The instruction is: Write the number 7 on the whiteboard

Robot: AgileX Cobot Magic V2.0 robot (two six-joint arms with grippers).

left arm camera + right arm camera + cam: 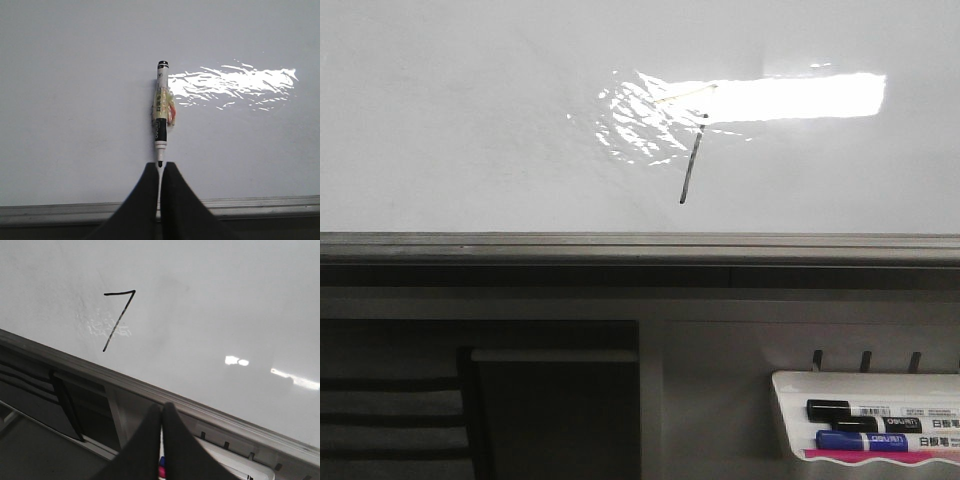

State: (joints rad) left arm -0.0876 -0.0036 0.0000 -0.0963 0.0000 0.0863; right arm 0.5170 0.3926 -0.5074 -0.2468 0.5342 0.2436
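The 7 (118, 319) is complete on the whiteboard (210, 300), above its frame; left end effector (160, 172) pinches nothing; right (161, 415) pressed together, empty.

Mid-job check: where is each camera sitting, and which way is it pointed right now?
Front: on the robot, facing forward at the whiteboard, number 7 and marker tray; no robot parts show.
Left wrist: on the left arm, facing a marker on the board; left gripper shut.
Right wrist: on the right arm, angled across the board; right gripper shut.
Shared: front and right wrist both show the 7 and the tray.
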